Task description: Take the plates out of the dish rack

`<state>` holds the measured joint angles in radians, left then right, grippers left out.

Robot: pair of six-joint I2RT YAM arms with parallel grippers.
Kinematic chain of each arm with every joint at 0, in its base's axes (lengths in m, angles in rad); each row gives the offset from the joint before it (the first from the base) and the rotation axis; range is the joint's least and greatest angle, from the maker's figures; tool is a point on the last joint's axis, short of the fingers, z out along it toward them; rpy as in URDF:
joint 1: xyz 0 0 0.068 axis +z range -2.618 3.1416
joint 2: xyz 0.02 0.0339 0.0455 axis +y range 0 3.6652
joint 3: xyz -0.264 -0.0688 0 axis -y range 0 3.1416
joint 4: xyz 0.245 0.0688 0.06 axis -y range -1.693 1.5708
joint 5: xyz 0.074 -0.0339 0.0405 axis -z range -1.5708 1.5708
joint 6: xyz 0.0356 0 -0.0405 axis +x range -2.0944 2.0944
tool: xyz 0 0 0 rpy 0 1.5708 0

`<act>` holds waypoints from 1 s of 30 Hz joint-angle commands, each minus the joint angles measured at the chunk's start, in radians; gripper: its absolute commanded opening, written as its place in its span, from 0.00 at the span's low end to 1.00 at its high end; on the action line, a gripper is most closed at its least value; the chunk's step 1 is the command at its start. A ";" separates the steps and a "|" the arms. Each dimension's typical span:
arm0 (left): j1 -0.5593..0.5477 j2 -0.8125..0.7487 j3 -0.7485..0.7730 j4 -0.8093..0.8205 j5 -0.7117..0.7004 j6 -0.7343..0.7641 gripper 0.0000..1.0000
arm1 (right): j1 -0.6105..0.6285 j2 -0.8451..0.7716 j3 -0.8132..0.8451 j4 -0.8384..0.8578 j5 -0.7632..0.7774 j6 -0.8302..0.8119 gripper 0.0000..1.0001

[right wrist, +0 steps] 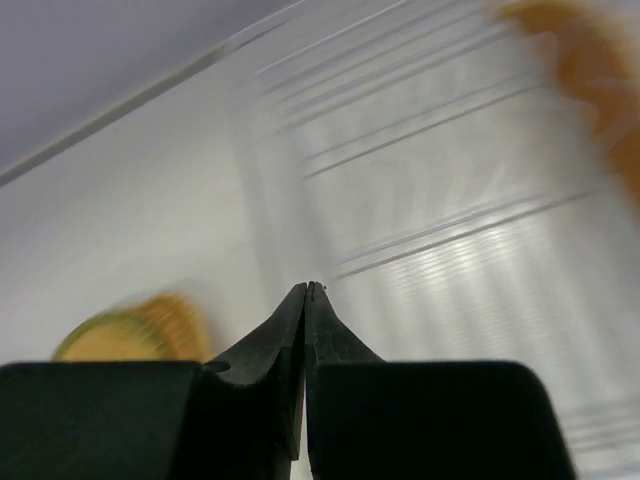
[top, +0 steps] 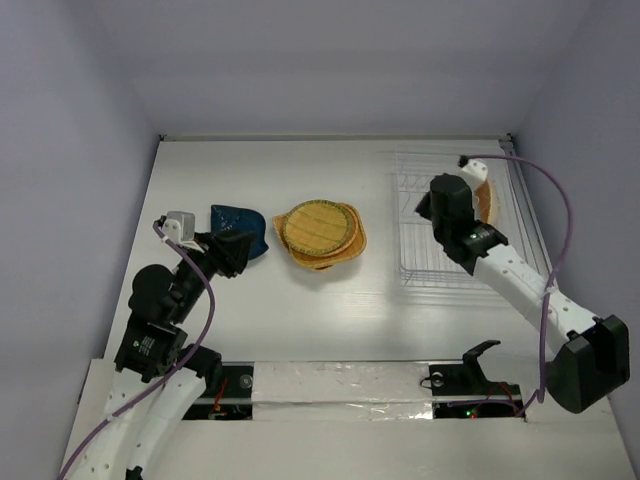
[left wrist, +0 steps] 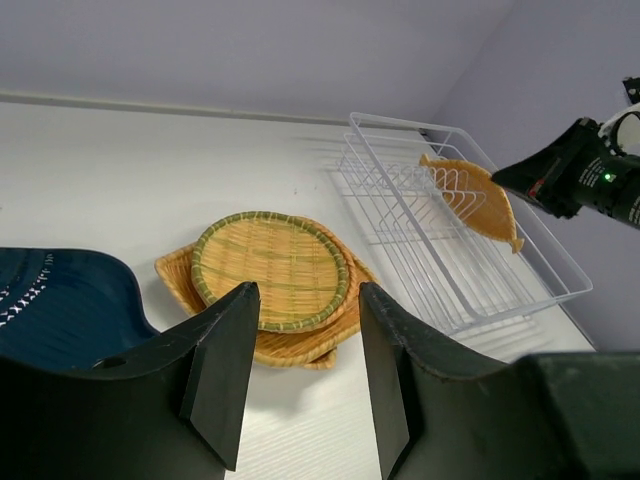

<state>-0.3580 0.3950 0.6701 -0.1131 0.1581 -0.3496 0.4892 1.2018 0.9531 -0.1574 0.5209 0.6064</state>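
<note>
1. Finding leaf-shaped plate [left wrist: 475, 200] leaning in dish rack [left wrist: 470, 290], long axis running along the rack's right side.
2. Hovering right hand [right wrist: 307, 290] over the rack, plate just to its right; pinched fully together, gripping nothing.
3. Resting left hand [left wrist: 307, 295] well apart, half-spread, empty.

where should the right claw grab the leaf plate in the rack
Its upper rim, coming from above. The leaf-shaped plate stands tilted on edge in the dish rack, so that top edge is clear of the wires. The right claw is shut and must open first.
</note>
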 commanded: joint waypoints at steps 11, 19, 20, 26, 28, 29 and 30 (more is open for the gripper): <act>-0.068 -0.099 -0.001 0.003 0.017 -0.018 0.44 | -0.363 0.097 0.150 -0.281 0.265 -0.232 0.63; -0.163 -0.209 -0.001 -0.059 0.023 -0.026 0.50 | -0.423 0.284 0.265 -0.352 0.229 -0.286 0.57; -0.164 -0.222 -0.013 -0.060 0.020 -0.029 0.51 | -0.446 0.310 0.269 -0.353 0.211 -0.292 0.56; -0.228 -0.277 -0.018 -0.065 -0.019 -0.031 0.52 | -0.446 0.401 0.286 -0.422 0.260 -0.309 0.48; -0.237 -0.292 -0.018 -0.068 -0.025 -0.028 0.52 | -0.446 0.427 0.288 -0.435 0.266 -0.310 0.46; -0.237 -0.297 -0.015 -0.069 -0.029 -0.028 0.52 | -0.446 0.433 0.291 -0.441 0.269 -0.309 0.46; -0.246 -0.306 -0.014 -0.074 -0.035 -0.028 0.52 | -0.446 0.444 0.300 -0.448 0.268 -0.307 0.42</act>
<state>-0.5861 0.1143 0.6613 -0.2054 0.1440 -0.3752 0.0406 1.6382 1.1957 -0.5564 0.7513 0.3092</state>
